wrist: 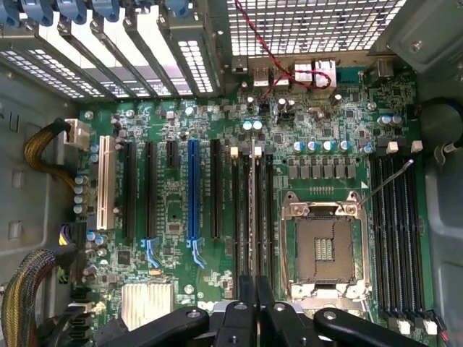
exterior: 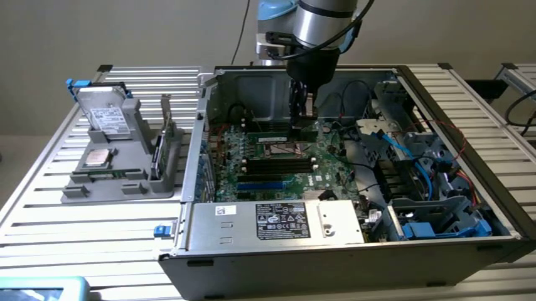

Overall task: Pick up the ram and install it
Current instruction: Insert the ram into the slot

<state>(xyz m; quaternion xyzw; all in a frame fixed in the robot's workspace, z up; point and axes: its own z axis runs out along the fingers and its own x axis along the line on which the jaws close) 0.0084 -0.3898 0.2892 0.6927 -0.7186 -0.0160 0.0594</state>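
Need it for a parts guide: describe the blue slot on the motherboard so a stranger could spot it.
Inside the open computer case, find the green motherboard. Among its long parallel slots stands the blue slot; the others are black or white.

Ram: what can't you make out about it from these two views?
- Exterior view: the fingers cover the grip; whether they pinch the ram is hidden.
- Wrist view: anything between the fingers is edge-on, too thin to identify.
- Seating in the slot: unclear in both.
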